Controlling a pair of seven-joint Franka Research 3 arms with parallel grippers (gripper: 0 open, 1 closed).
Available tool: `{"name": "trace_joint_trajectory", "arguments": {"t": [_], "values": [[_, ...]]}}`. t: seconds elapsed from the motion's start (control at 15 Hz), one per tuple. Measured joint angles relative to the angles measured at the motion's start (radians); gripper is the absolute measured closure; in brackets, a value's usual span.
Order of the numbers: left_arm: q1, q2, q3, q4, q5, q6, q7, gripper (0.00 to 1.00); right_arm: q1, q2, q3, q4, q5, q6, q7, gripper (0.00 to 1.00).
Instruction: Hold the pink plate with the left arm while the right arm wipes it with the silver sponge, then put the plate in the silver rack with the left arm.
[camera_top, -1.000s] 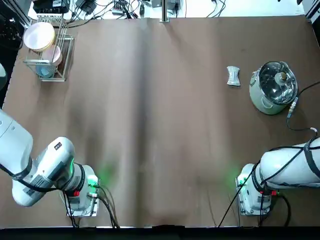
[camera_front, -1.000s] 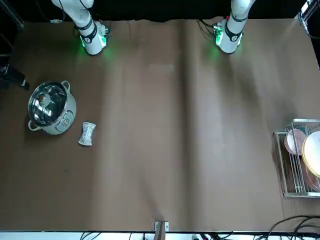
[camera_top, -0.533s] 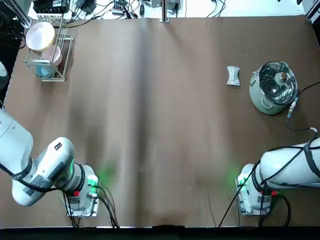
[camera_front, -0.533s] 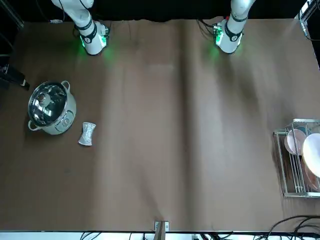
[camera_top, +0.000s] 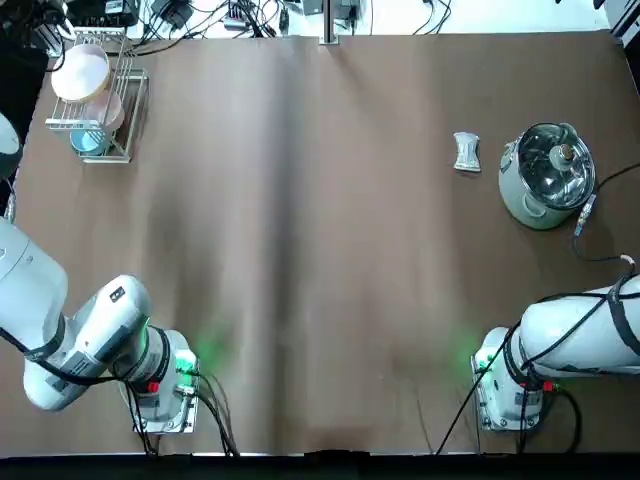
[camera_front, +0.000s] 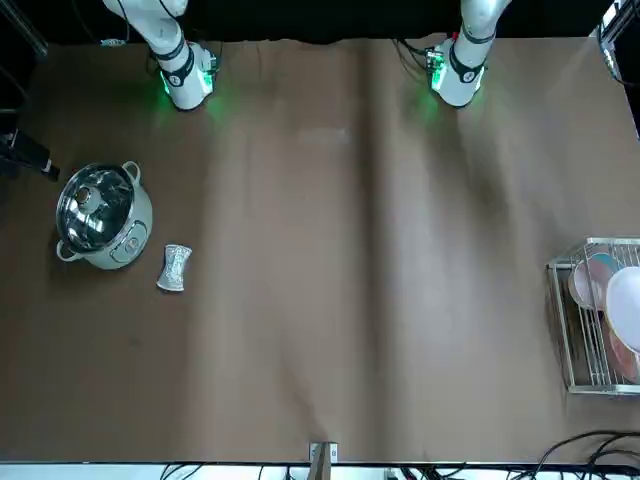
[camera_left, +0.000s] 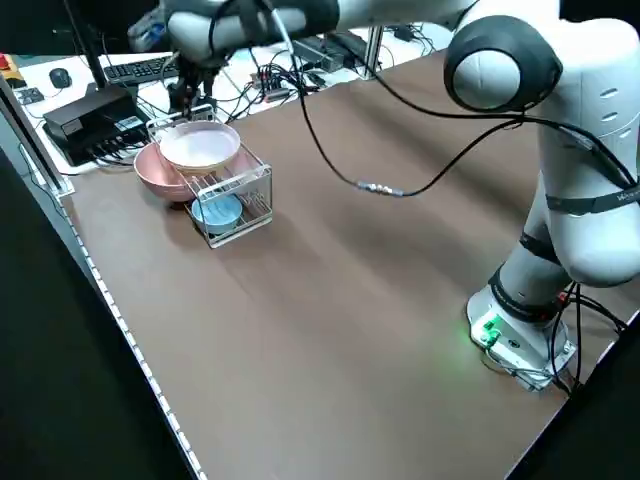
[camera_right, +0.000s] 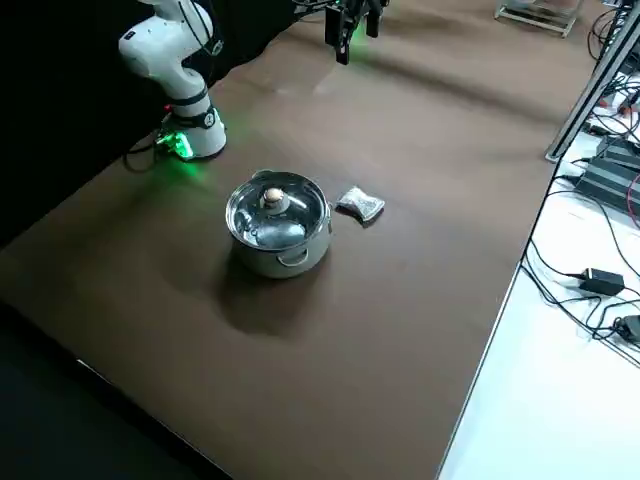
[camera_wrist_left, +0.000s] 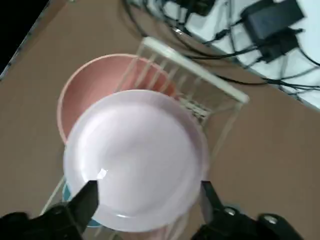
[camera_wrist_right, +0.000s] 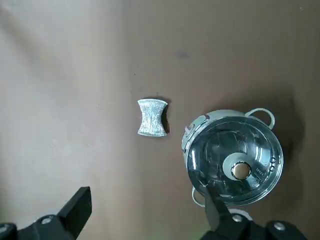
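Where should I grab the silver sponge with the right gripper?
Probably best from above: close the right gripper across the narrow waist of the silver sponge. It lies flat, its sides curve inward, and both ends flare, which should help prevent slipping.

Left arm (camera_top: 95, 320): glossy white, rounded segments; grey-and-black collar (camera_left: 545, 70) round one joint, dark strap (camera_left: 600, 203) lower down. Small dark label (camera_top: 117, 294) on the shell. Base lit green, with a red spot (camera_top: 153, 387) (easy to pick out). Black cable (camera_left: 450, 115), silvery connector (camera_left: 380, 188). Right arm (camera_top: 580, 330): same white shell, black cables, green glow, red spot. Left end effector (camera_wrist_left: 150, 187) and right end effector (camera_wrist_right: 151, 192): black, angular fingers, silvery screw heads (camera_wrist_right: 279, 226).
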Motion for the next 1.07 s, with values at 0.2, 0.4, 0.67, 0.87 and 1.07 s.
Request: {"name": "trace_joint_trajectory", "arguments": {"t": [0.2,0.4,0.67,0.87,1.07], "values": [[-0.006,-0.059,-0.098,0.001,0.062,-0.064,-0.001,0.00,0.000,0.000,0.001,0.000,0.000,0.000,0.000,0.00],[-0.007,-0.093,-0.190,0.000,0.133,-0.112,-0.001,0.00,0.000,0.000,0.001,0.000,0.000,0.000,0.000,0.00],[-0.008,-0.107,-0.294,-0.001,0.196,-0.177,0.002,0.00,0.000,0.000,0.001,0.000,0.000,0.002,0.000,0.00],[-0.008,-0.107,-0.355,-0.003,0.251,-0.234,0.009,0.00,0.001,0.000,0.003,0.000,0.000,0.002,-0.001,0.00],[-0.009,-0.107,-0.416,-0.006,0.317,-0.253,0.009,0.00,0.003,0.000,0.009,0.000,-0.003,0.002,-0.001,0.00]]}}
